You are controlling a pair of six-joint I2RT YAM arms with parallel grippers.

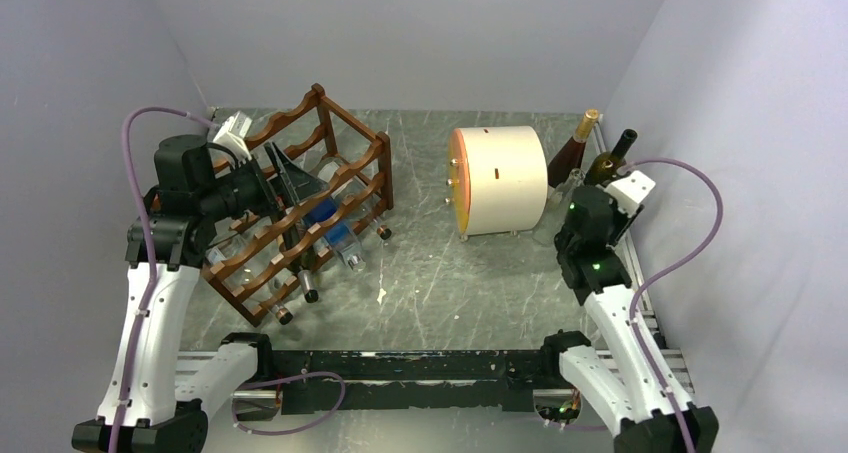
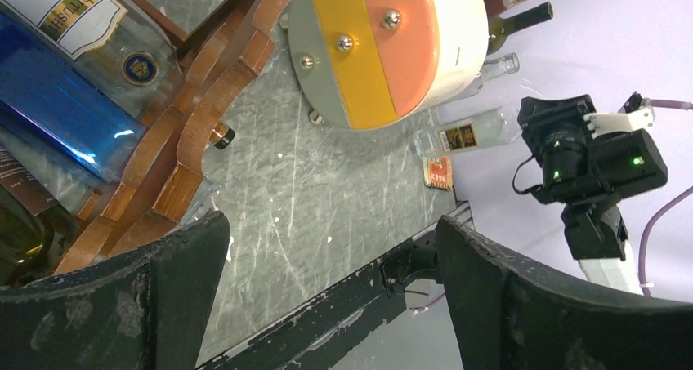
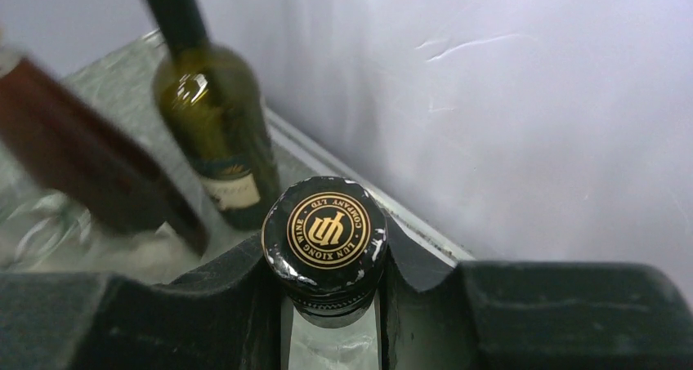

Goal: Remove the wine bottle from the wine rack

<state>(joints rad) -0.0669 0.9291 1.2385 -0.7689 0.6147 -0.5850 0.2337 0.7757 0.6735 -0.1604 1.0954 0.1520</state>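
— Top view first: where is the rack?
— The reddish-brown wooden wine rack [image 1: 300, 208] of scalloped rails sits at the far left, turned diagonally. Several bottles lie in its cradles, necks pointing toward the near right. The left gripper [image 1: 298, 183] hovers over it, jaws spread wide and empty. A cream cylindrical drum [image 1: 505, 178] lies on its side in the middle. A reddish gold-capped bottle [image 1: 570, 155] and a dark green bottle [image 1: 607, 161] stand by the right wall [image 1: 720, 123].
— And the left wrist camera?
— A blue-labelled bottle [image 2: 65, 100] and a white-labelled bottle [image 2: 69, 11] lie inside the rack. Past the drum, the clear glass wine bottle [image 2: 466, 133] is off the rack, between the drum and the right arm [image 2: 601, 239]. Its long axis is roughly upright, neck upward. Whether its base touches the grey tabletop [image 2: 327, 182], I cannot tell.
— Right wrist?
— The right gripper [image 3: 327, 260] is clenched on that bottle's neck just under its black cap [image 3: 325, 229] with gold lettering, which faces the camera. The green bottle stands just behind, near the wall
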